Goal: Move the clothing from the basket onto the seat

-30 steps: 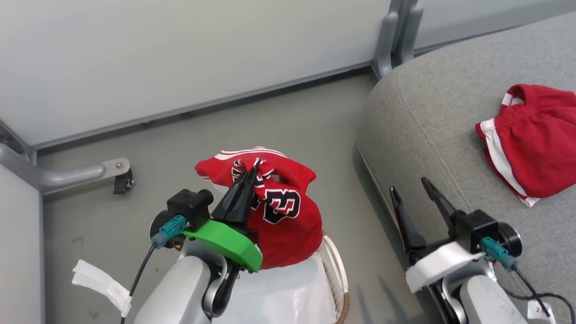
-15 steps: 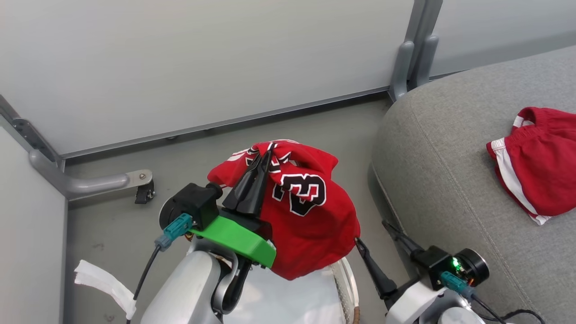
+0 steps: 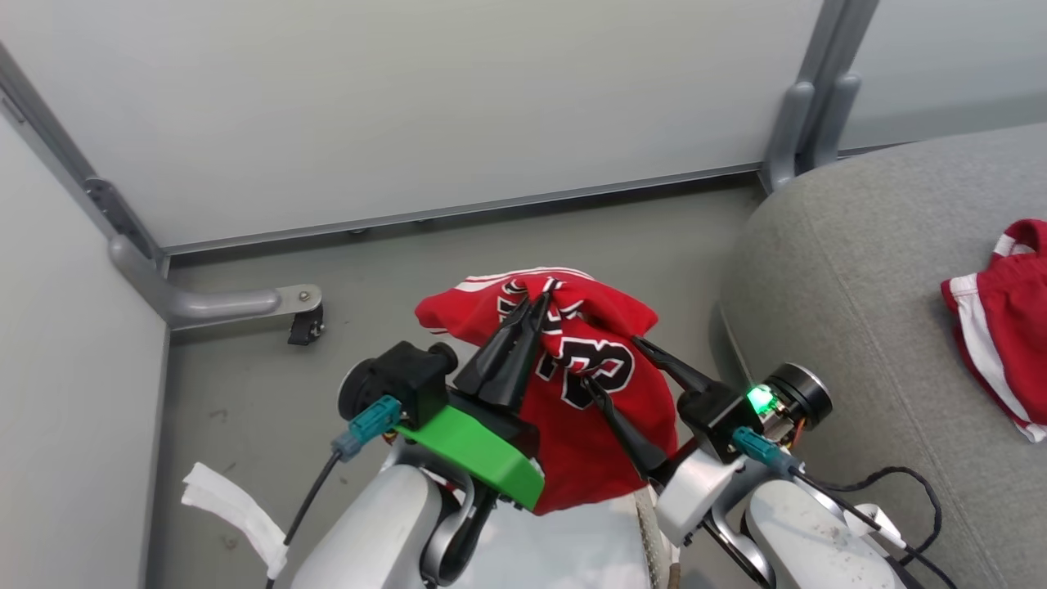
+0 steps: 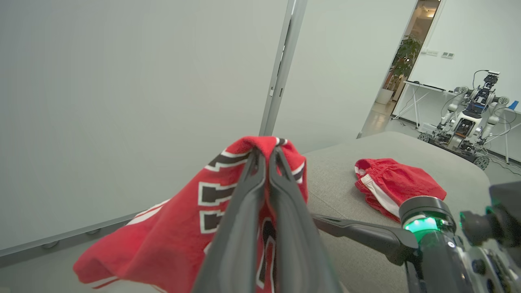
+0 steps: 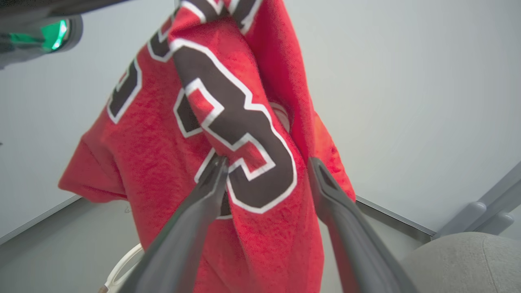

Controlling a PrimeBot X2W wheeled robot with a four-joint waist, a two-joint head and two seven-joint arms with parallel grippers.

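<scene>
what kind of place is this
Likely a robotics lab or office test space: pale partition walls on metal feet, a grey sofa, and another robot by a table beyond the sofa.

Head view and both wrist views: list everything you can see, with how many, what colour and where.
seat: one, grey, on the robot's right
basket: one, white with brown rim, left of the seat
liner: one, white, inside the basket
jersey: one, red with black-and-white 23, hanging over the basket
shorts: one, red with white stripes, lying on the seat
floor: one, grey, under the basket
wall panels: several, pale grey, behind the floor
other robot: one, white and black, far background, left wrist view
left gripper: one, dark fingers, shut on the jersey's top
right gripper: one, dark fingers, open around a jersey fold
</scene>
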